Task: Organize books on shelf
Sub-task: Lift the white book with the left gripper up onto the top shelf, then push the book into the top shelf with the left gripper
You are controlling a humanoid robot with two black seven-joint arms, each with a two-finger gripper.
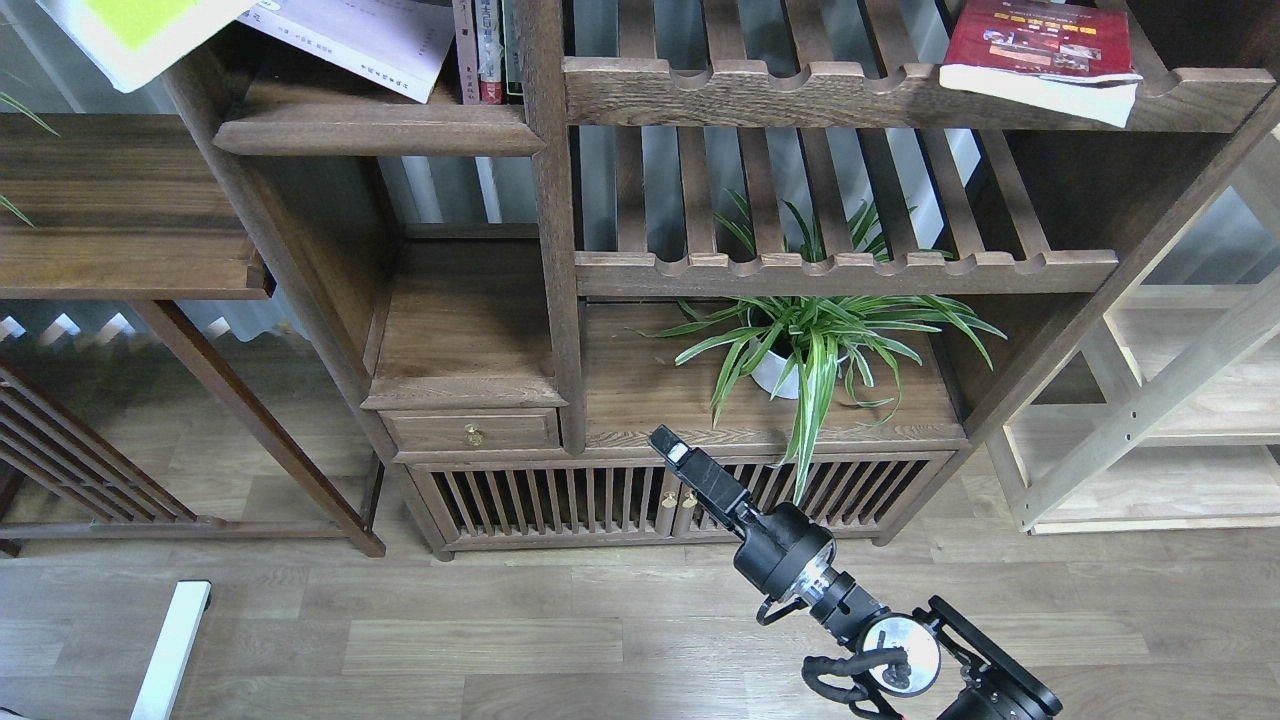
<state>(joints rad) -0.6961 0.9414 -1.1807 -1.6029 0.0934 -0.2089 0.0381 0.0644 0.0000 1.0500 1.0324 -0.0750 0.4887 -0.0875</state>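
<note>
The yellow-green book hangs tilted at the top left corner, mostly cut off by the frame edge; what holds it is out of view. A pale lavender-white book lies on the dark-brown shelf at the top left, beside several upright books. The dark red book lies on the slatted rack at the top right. My right gripper points up-left in front of the low cabinet, far below all the books, seen dark and narrow. My left gripper is out of view.
A potted spider plant stands on the cabinet top just beyond my right gripper. Two slatted racks with scalloped rails span the middle. A pale wood rack stands at the right, and a side table at the left.
</note>
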